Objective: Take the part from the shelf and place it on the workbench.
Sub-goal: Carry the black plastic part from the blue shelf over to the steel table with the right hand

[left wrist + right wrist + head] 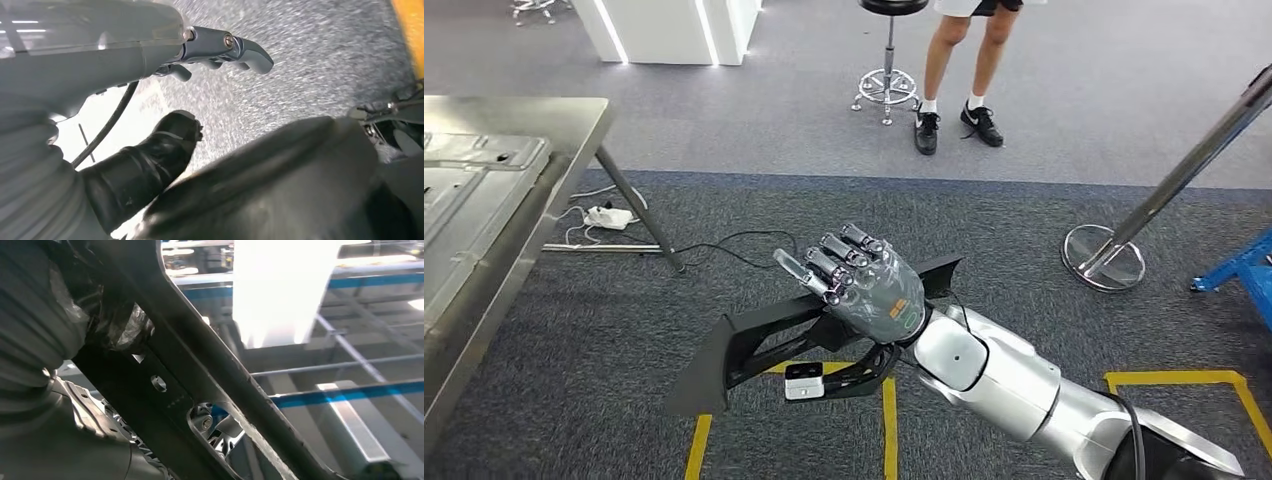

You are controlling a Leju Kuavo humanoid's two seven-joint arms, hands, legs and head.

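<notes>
The part (754, 345) is a long, flat black piece with angled ends and cut-outs. My right hand (869, 285) grips it near its middle and holds it level above the dark carpet, to the right of the workbench (574, 115). In the right wrist view the part (200, 375) runs slantwise across the picture, and my fingers (210, 422) show through one of its openings. My left hand (125, 55) hangs over the carpet with its fingers apart and nothing in it.
Grey metal panels (474, 190) lie on the workbench at the left. A person (954, 70) stands ahead beside a stool (886, 85). A stanchion base (1104, 258) and a blue frame (1239, 275) are at the right. Yellow floor tape (889, 420) and a power strip (609, 215) lie below.
</notes>
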